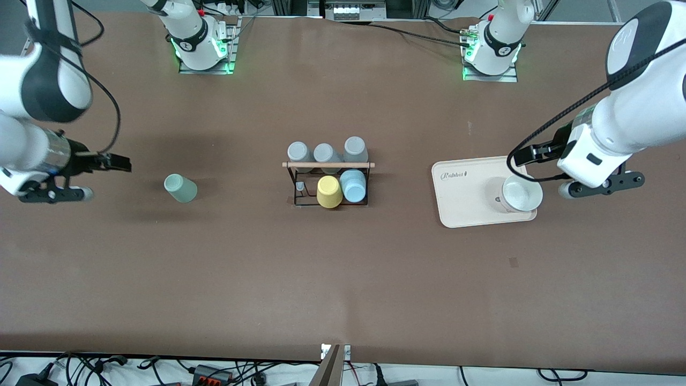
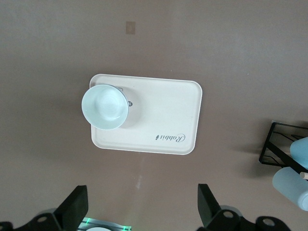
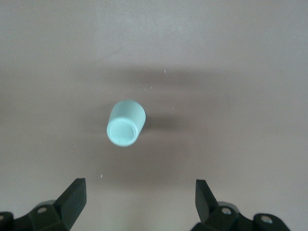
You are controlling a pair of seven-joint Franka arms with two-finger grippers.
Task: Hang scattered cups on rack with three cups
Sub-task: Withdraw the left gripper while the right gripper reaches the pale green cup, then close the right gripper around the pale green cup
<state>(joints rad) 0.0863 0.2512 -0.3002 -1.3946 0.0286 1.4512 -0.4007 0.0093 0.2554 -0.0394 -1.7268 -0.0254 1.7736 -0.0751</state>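
Observation:
A pale mint green cup (image 1: 180, 188) rests alone on the table toward the right arm's end; in the right wrist view this cup (image 3: 126, 123) shows a round end facing up. My right gripper (image 1: 52, 193) hangs open in the air beside it, nothing between its fingers (image 3: 73, 196). The black wire rack (image 1: 328, 165) with a wooden dowel stands mid-table. A light blue cup (image 1: 353, 185) sits on its nearer row beside a yellow cup (image 1: 329, 191). Three grey cups (image 1: 325, 154) fill the farther row. My left gripper (image 1: 601, 185) is open and empty above the tray's outer edge.
A cream tray (image 1: 466, 187) lies toward the left arm's end, with a wide white bowl (image 1: 521, 194) on it; the left wrist view shows the tray (image 2: 163, 115), the bowl (image 2: 105, 107) and a corner of the rack (image 2: 270, 144). One bare peg (image 1: 300, 186) stands beside the yellow cup.

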